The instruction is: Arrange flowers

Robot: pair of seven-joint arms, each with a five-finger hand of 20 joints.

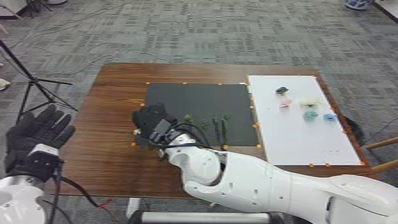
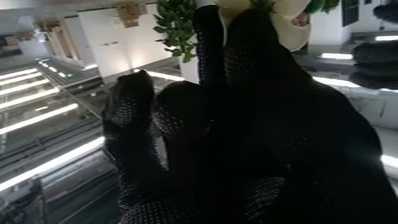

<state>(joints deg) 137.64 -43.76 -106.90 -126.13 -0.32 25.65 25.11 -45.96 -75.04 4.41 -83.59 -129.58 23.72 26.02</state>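
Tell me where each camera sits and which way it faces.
Head view: on the head, looking forward and down at the wooden table; both arms, left hand and right hand show.
Right wrist view: on the right wrist, looking along its black glove toward leaves, pale petals and strip lights.
Shared: the right hand.

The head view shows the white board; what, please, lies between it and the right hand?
Green stems, lying on the dark mat between the right hand and the white board, as the head view shows.

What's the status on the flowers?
Left hand open, left of table. Right hand at left side of dark mat. Green stems on mat. Right arm partly hides mat.
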